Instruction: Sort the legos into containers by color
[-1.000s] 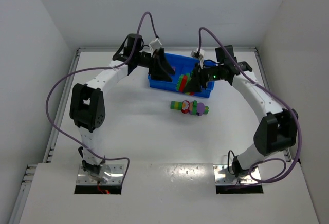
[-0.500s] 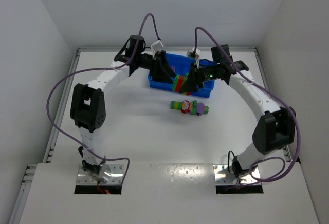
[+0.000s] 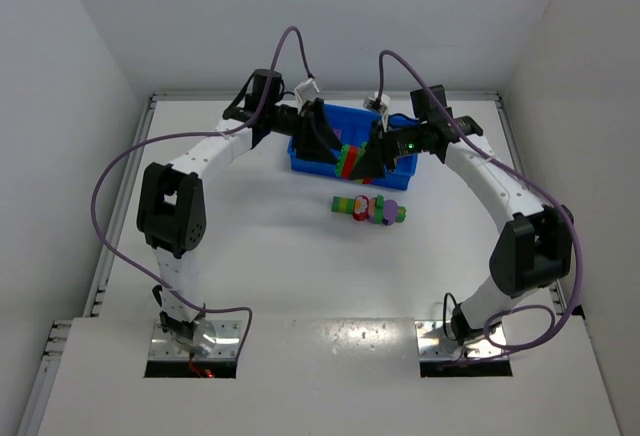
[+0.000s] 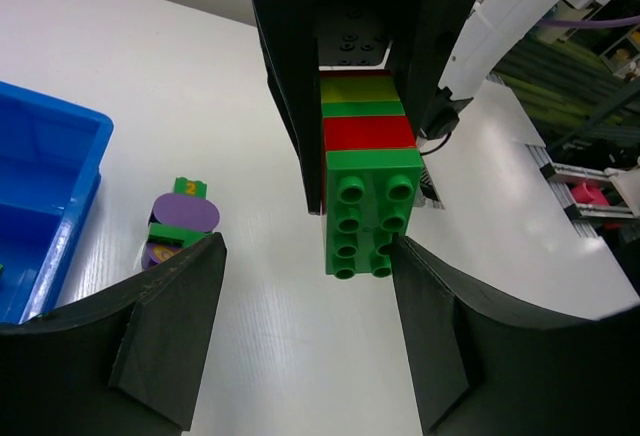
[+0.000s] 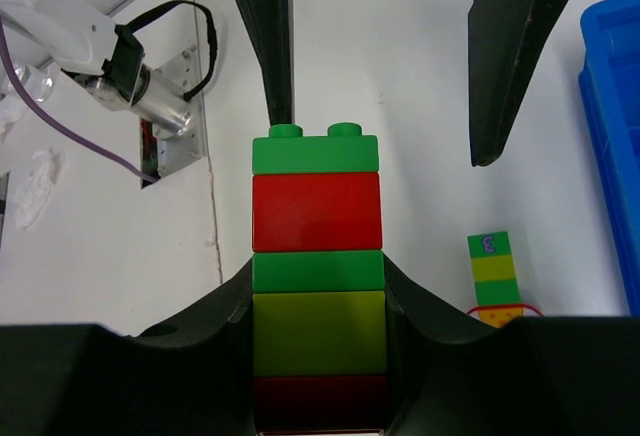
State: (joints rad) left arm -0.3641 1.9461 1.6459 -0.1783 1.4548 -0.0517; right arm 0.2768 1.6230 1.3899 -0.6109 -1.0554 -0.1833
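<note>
From above, the two arms meet at the near edge of the tray (image 3: 352, 116). The stick (image 3: 350, 159) hangs in the air between the left hand (image 3: 328, 148) and the right hand (image 3: 368, 159). Its long axis runs across, from one hand to the other. A clump of loose bricks (image 3: 368, 208) lies on the tabletop (image 3: 280, 256) nearer the bases, apart from the tray.

The left wrist view looks at the stick (image 4: 368, 221) end-on. Its green studded end points at the camera, with red, green and yellow bands behind. The right hand (image 4: 368, 146) clamps the far part. The left hand (image 4: 310, 251) is open, its fingers (image 4: 165, 336) standing either side of the green end and holding nothing. The tray (image 4: 50, 186) is at the left, with the loose bricks (image 4: 178, 221) beside it.

In the right wrist view, the right hand (image 5: 320, 286) is closed on the yellow and dark red bricks of the stick (image 5: 315, 211). The stick points straight away, green end farthest. The left hand (image 5: 380, 136) flanks that end. The tray (image 5: 612, 136) is at the right, and the loose bricks (image 5: 490, 266) lie below it on the tabletop.
</note>
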